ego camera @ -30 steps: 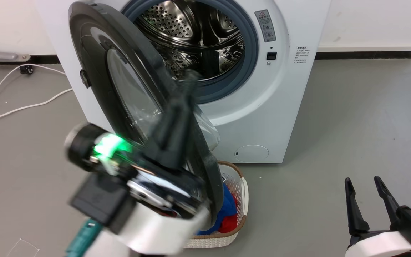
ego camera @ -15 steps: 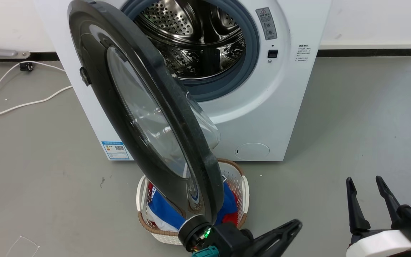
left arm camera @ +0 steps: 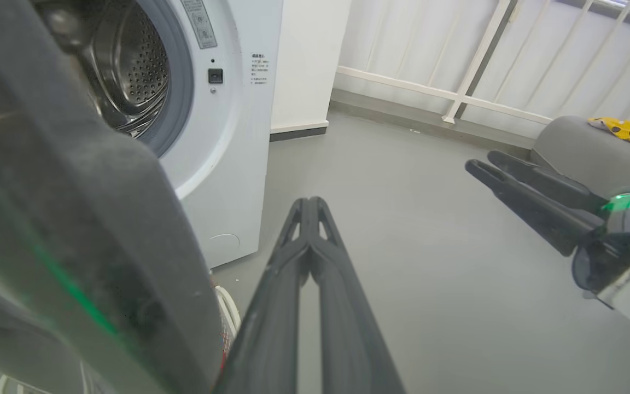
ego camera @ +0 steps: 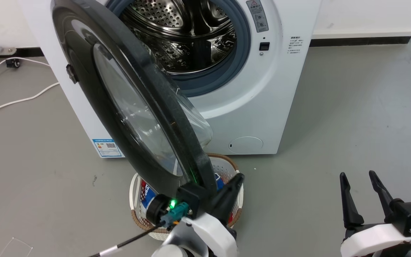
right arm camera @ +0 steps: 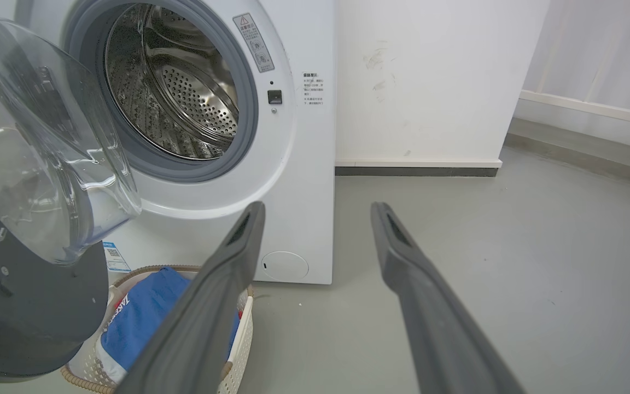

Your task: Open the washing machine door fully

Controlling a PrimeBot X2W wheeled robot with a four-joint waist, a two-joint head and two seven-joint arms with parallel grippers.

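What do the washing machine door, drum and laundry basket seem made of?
Washing machine door: glossy black plastic, judging by reflections, around a clear window, glass or plastic. Drum: shiny perforated metal, probably steel. Laundry basket: white perforated plastic, apparently, with brown woven-looking rim.

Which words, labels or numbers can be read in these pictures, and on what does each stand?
No text can be read with certainty.
Grey warning sticker beside the drum opening: red triangle sign, print too small.
Small printed block on the white washing machine front: too small.
Blue label at the machine's lower corner: blurred.
White letters on the blue garment in the basket: partly hidden, unreadable.
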